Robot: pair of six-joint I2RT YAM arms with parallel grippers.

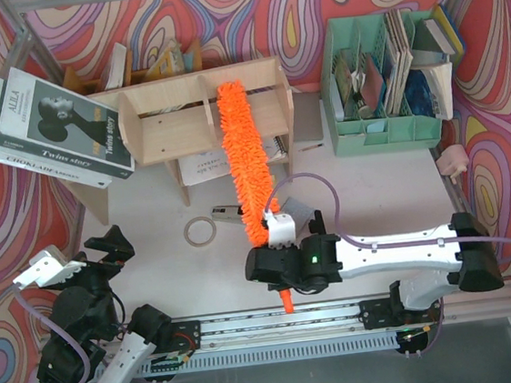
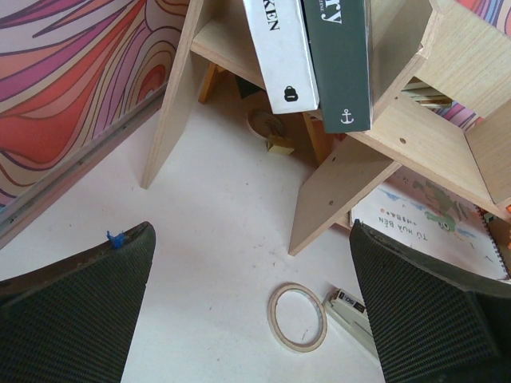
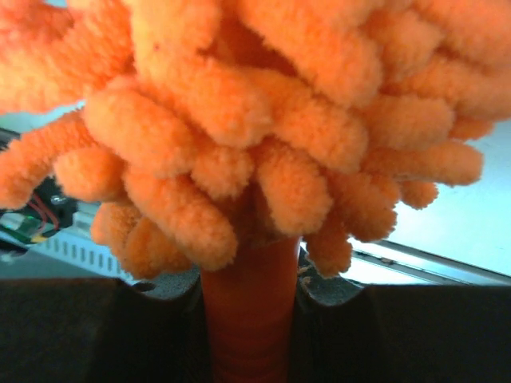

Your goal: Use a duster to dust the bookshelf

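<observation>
The light plywood bookshelf [image 1: 172, 95] stands at the back centre, with books leaning on its left end; it also shows in the left wrist view [image 2: 415, 136]. The orange fluffy duster [image 1: 245, 160] lies from the shelf's top down toward the near edge, its head resting against the shelf's front. My right gripper [image 1: 265, 265] is shut on the duster's orange handle [image 3: 249, 319], with the fluffy head [image 3: 263, 120] filling the right wrist view. My left gripper [image 1: 106, 248] is open and empty at the near left, its fingers [image 2: 72, 303] wide apart above the table.
A tape ring [image 1: 199, 231] and a stapler [image 1: 225, 213] lie on the table in front of the shelf. A spiral notebook [image 1: 207, 164] lies under the shelf. A mint-green organiser [image 1: 386, 127] stands at the back right. A darker wooden rack [image 1: 146, 66] stands behind the shelf.
</observation>
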